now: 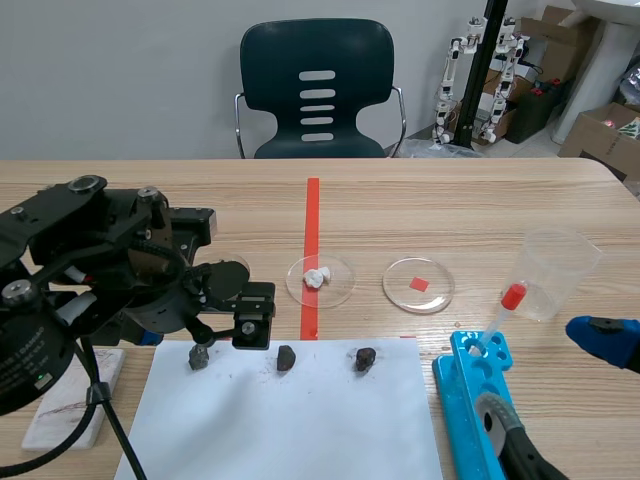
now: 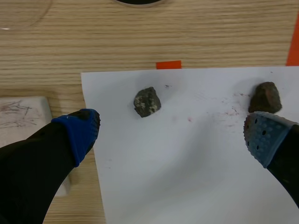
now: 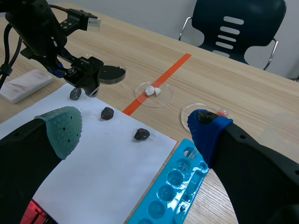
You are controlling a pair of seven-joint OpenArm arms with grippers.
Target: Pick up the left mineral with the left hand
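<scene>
Ahead of my left pincer (image 2: 173,128), fingers apart, left mineral (image 2: 147,101) lies loose on white paper (image 2: 187,177), nothing gripped. Risk: one pad (image 2: 264,135) sits just beside middle mineral (image 2: 265,97). Descending may knock it, or off-centre pinch flicks left mineral away.

scene: from the near side, centred, facing across the worktop (image 1: 450,200) to the chair (image 1: 280,60) at upper centre | left wrist: close, steeply down onto the white sheet (image 2: 187,163) | right wrist: higher, oblique | shared by all: sheet, left mineral (image 1: 199,357)
</scene>
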